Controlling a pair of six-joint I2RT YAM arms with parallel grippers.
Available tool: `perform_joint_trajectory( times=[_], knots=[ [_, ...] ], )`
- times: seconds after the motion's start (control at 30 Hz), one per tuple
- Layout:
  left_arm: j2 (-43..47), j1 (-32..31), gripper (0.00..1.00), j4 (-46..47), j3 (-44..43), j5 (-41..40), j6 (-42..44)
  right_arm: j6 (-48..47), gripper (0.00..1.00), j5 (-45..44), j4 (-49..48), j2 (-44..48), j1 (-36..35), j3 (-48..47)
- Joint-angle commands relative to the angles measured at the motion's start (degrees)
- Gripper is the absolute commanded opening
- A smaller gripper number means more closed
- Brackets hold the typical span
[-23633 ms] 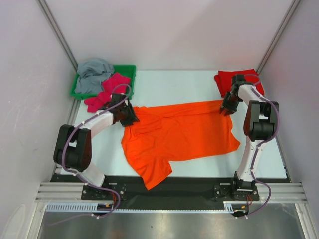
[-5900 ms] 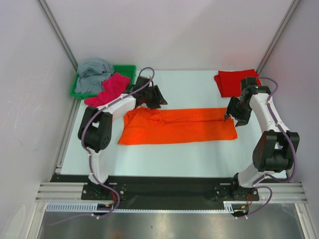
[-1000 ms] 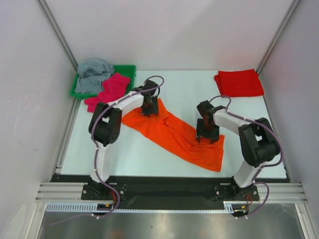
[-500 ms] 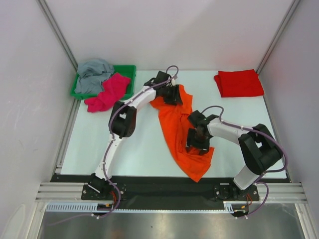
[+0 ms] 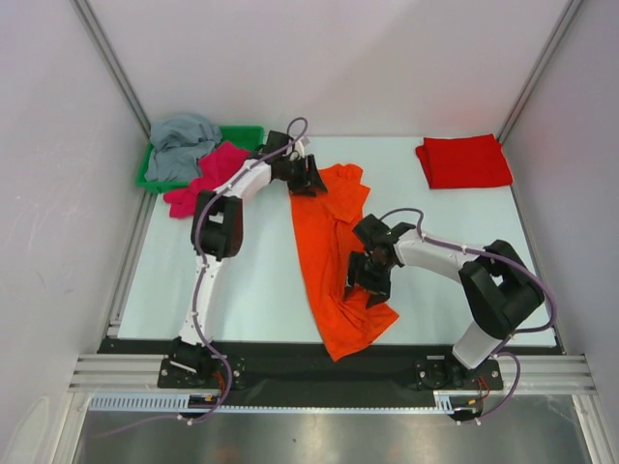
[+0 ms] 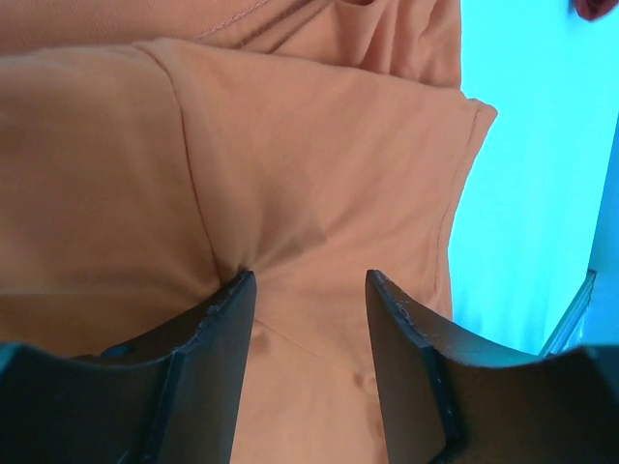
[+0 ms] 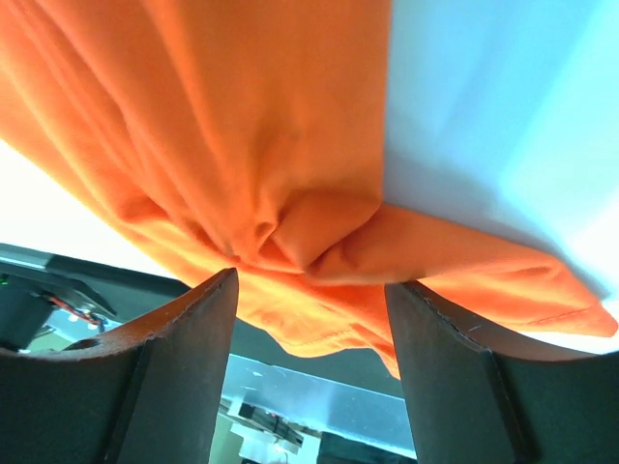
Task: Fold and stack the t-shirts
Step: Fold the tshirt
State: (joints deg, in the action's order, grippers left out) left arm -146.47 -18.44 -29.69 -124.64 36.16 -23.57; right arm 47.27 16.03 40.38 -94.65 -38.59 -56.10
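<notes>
Just right of the green tray (image 5: 249, 135), on the counter (image 5: 242, 271), the orange t-shirt (image 5: 324, 256) lies as a long narrow band. Its far end is level with the tray and its rumpled near end reaches toward the arm bases. The left pincer (image 5: 309, 177) sits on the end nearest the tray. In its wrist view the jaws stand partly apart over flat cloth, with only a small pucker at one tip, so it seems to grip nothing. The right pincer (image 5: 372, 275) is on the band's edge away from the tray, well down its length. Its jaws are wide with a wad of cloth between the tips (pinched or merely straddled, I cannot tell).

The cloth looks light and limp. It will likely sag, crease and slide easily on the smooth counter, so I would pinch both layers at the corners of one end and carry them over.

Six seconds ago the band lay crosswise. Half a second ago it still slanted, with the left pincer farther from the tray.

The folded red t-shirt (image 5: 464, 161) rests far right of the tray, well apart. The pink t-shirt (image 5: 208, 176) spills over the tray's near rim, and the grey t-shirt (image 5: 182, 143) sits inside.
</notes>
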Motion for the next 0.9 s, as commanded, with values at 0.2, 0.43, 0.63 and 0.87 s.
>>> perform_joint_trajectory(
  times=[0.2,0.43,0.63,0.87],
  knots=[
    [18.0,-0.7,0.57,0.4,7.2,-7.3,-0.2,-7.8,0.70,2.5,7.6,8.3,2.4,-3.8],
    [22.0,-5.5,0.50,-3.2,11.2,-15.0,-1.1,-13.1,0.60,-1.4,9.7,11.5,8.6,-2.3],
    [23.3,-14.4,0.15,-3.0,15.7,-40.7,0.2,-12.0,0.52,-0.7,7.9,11.3,9.5,-2.4],
    [15.6,-17.6,0.25,-9.0,11.4,-42.2,-3.9,-11.4,0.63,-2.1,8.6,13.8,9.5,0.0]
  ],
)
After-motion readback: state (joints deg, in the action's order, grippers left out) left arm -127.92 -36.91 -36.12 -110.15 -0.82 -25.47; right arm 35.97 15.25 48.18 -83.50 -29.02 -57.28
